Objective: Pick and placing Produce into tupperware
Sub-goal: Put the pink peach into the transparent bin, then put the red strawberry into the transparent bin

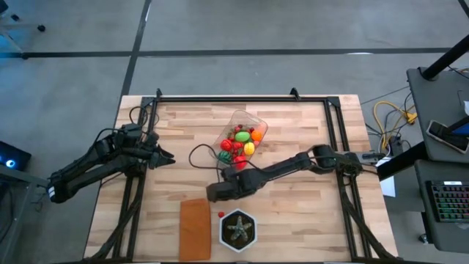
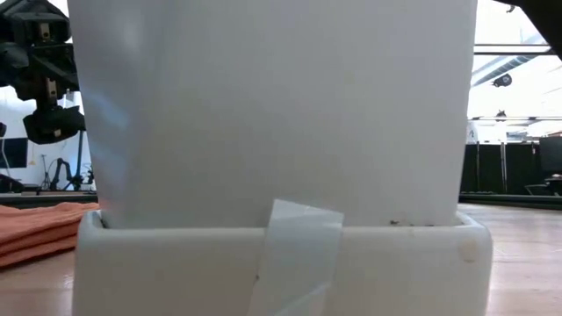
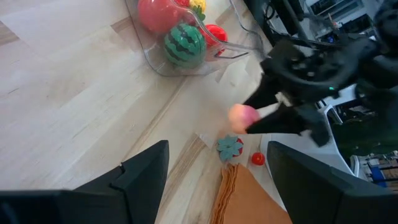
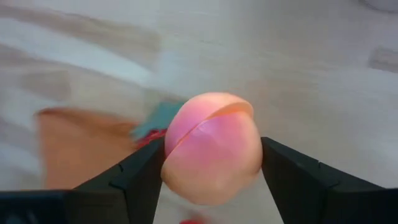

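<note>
Nearest you, a small red piece (image 1: 220, 215) lies loose on the table just beside the plant pot (image 1: 238, 229). A little farther in, your right gripper (image 4: 211, 163) has its fingers pressed on either side of a pink peach (image 4: 212, 146), taken across its widest part. It looks light, hard and smooth, so judge it liable to squirt out; keep the hold centred. Beyond it, the tupperware (image 1: 253, 124) lies near the table's middle, already holding red, green, orange and yellow produce (image 1: 239, 141) and a striped watermelon (image 3: 185, 42). Your left gripper (image 3: 217, 171) waits at the left, fingers apart, holding nothing.
</note>
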